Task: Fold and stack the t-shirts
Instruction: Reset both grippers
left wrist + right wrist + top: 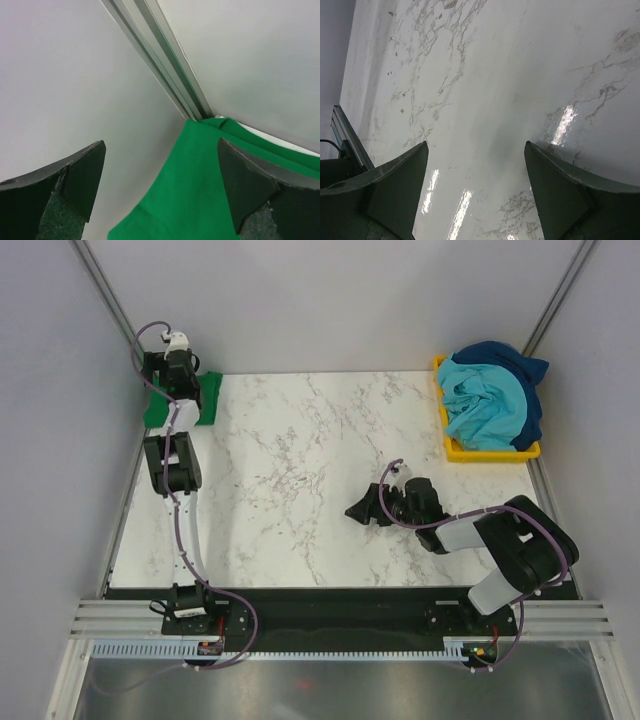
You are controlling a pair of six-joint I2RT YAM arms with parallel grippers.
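Observation:
A folded green t-shirt (207, 400) lies at the table's far left corner, partly hidden under my left arm; it also shows in the left wrist view (200, 190). My left gripper (162, 187) hovers over it, open and empty, by the corner post. Crumpled light blue (485, 405) and dark blue (510, 358) t-shirts are heaped in a yellow bin (492, 451) at the far right. My right gripper (368, 508) is open and empty, low over bare marble right of centre; the right wrist view shows its gripper (476, 192) over the bare tabletop.
The marble table (300, 470) is walled by grey panels with metal corner posts (165, 75). A metal rail (350, 140) runs along the table's near edge. The arm bases sit on the near frame.

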